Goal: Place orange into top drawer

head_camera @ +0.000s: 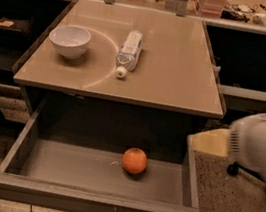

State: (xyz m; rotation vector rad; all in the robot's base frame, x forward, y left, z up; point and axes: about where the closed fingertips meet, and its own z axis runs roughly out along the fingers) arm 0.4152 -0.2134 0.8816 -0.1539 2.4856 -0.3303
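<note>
The orange (134, 160) lies in the top drawer (91, 202); we should lift the arm (263, 145) clear of its right wall; the gripper is in view beside that wall, but we cannot tell whether it is released or clenched.

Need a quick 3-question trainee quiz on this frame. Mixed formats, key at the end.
1. True or false: the orange lies inside the open top drawer.
2. What lies on its side on the table, right of the white bowl?
A) a water bottle
B) a soda can
C) a mug
3. Short answer: is the end effector in view?

Key
1. True. It rests on the drawer floor, right of the middle.
2. A
3. Yes. It shows with the white arm housing at the right edge, beside the drawer.
</note>
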